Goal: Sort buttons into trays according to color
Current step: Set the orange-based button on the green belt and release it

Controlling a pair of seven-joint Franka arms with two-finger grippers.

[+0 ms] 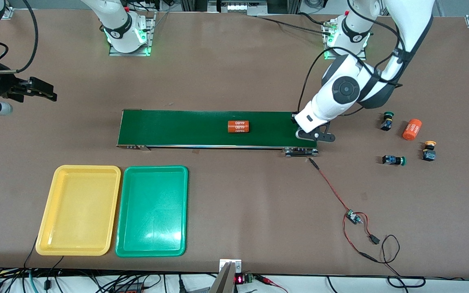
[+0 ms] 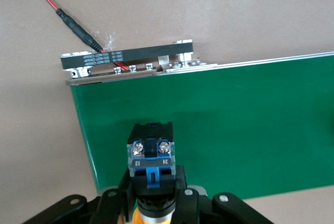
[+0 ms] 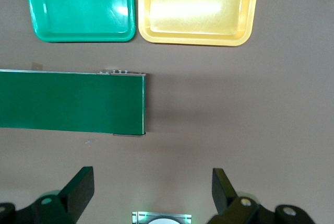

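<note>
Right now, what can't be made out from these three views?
- Held button: its cap is mostly hidden by the left end effector in the left wrist view; the front view hides it under the arm.
- Right end effector: its arm is cut off by the front view's edge.
- Small circuit board on the red wire: too small to identify.

Arms: two glossy white jointed robot arms with black bands at the joints.
Left arm joint: round black cap with a centre hub on a white housing [image 1: 345, 90].
Cables: black cables looped along the left arm.
Bases: metal plates lit green.
Left pincer [image 2: 156, 203]: black linkage fingers with silver screws.
Right pincer [image 3: 154, 190]: two black wedge-shaped fingers [image 3: 78, 187], silver pivot screws.
</note>
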